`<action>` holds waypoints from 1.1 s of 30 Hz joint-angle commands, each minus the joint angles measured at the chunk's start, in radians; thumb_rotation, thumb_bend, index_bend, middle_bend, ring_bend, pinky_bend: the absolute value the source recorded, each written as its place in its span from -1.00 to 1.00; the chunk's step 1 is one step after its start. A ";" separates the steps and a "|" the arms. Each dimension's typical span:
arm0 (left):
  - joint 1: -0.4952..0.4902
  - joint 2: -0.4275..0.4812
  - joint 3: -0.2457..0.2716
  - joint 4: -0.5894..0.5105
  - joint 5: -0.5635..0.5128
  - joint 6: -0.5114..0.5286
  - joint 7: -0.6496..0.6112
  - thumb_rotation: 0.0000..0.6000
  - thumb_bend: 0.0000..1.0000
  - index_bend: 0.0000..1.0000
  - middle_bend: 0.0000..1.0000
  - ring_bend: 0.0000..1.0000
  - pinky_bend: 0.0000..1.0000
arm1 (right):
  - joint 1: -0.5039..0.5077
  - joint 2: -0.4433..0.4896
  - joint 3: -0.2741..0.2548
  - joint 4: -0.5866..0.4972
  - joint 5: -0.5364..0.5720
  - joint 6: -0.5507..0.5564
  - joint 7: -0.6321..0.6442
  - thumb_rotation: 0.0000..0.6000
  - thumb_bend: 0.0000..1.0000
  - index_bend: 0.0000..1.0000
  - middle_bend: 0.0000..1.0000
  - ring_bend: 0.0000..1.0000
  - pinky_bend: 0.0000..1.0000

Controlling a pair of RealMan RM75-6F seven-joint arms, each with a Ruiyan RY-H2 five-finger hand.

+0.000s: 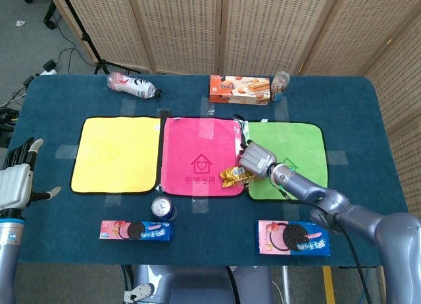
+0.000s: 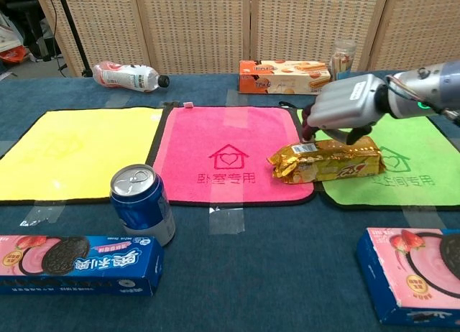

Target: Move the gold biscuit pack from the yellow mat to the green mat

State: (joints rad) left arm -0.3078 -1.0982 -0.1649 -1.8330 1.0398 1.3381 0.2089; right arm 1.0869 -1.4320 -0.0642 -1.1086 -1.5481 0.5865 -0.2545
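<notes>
The gold biscuit pack (image 1: 233,175) (image 2: 327,160) lies lengthwise across the seam between the pink mat (image 1: 197,146) (image 2: 215,141) and the green mat (image 1: 296,152) (image 2: 424,149). My right hand (image 1: 255,160) (image 2: 345,108) grips it from above, fingers curled over its top edge. The yellow mat (image 1: 115,154) (image 2: 72,152) at the left has nothing on it. My left hand (image 1: 16,179) hovers open off the table's left edge, seen only in the head view.
A blue can (image 1: 162,208) (image 2: 141,203) stands in front of the pink mat. Oreo boxes lie front left (image 1: 136,231) (image 2: 72,264) and front right (image 1: 293,237) (image 2: 413,274). At the back are a bottle (image 1: 133,85), an orange biscuit box (image 1: 240,89) and a small jar (image 1: 281,85).
</notes>
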 commanded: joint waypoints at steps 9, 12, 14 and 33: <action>0.003 -0.014 0.003 -0.007 0.014 0.007 0.027 1.00 -1.00 -1.00 -1.00 -1.00 -1.00 | -0.082 0.086 -0.151 0.053 -0.191 0.159 0.135 1.00 1.00 -0.27 -0.39 -0.66 -0.50; 0.004 -0.017 0.003 -0.008 0.017 0.008 0.031 1.00 -1.00 -1.00 -1.00 -1.00 -1.00 | -0.102 0.096 -0.175 0.093 -0.227 0.208 0.172 1.00 1.00 -0.27 -0.39 -0.66 -0.50; 0.005 -0.018 0.004 -0.009 0.019 0.008 0.032 1.00 -1.00 -1.00 -1.00 -1.00 -1.00 | -0.109 0.097 -0.180 0.111 -0.235 0.223 0.185 1.00 1.00 -0.27 -0.39 -0.66 -0.50; 0.019 -0.012 0.005 -0.019 0.047 0.012 0.015 1.00 -1.00 -1.00 -1.00 -1.00 -1.00 | -0.211 0.178 -0.154 0.124 -0.393 0.780 0.493 1.00 1.00 -0.27 -0.42 -0.71 -0.50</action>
State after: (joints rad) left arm -0.2895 -1.1102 -0.1598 -1.8517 1.0870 1.3505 0.2245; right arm 0.8947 -1.2905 -0.2122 -0.9510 -1.8555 1.2465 0.1707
